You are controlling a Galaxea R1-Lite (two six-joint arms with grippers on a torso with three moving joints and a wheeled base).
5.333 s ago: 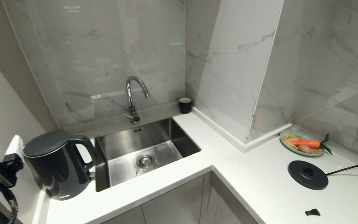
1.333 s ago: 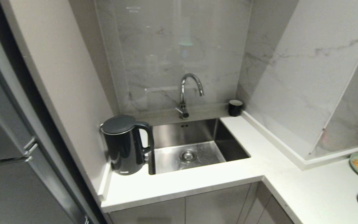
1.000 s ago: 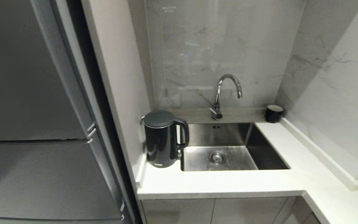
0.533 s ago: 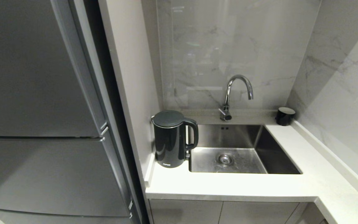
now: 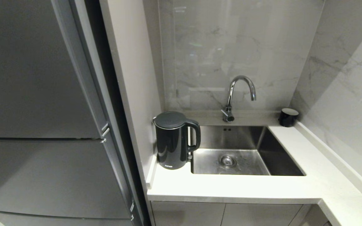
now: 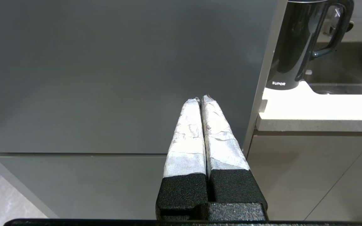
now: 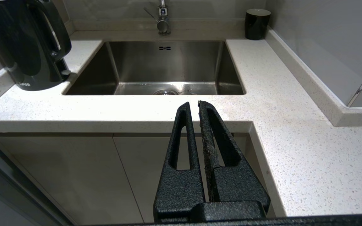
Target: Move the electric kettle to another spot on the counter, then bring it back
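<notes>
The electric kettle is a tall glossy black jug with a flat lid. It stands upright on the white counter, in the corner between the side wall and the sink, its handle toward the sink. It also shows in both wrist views, as the kettle and the kettle. My left gripper is shut and empty, low in front of a dark grey refrigerator door, well short of the kettle. My right gripper is shut and empty, below and before the counter edge. Neither arm shows in the head view.
A steel sink with a curved tap lies right of the kettle. A small black cup stands at the back corner. A tall dark grey refrigerator fills the left. The counter runs on to the right along a marble wall.
The whole head view swung and drew back, so the scene slid right and the dark refrigerator came into view; in the last half second it is still. The kettle keeps its place by the sink.
</notes>
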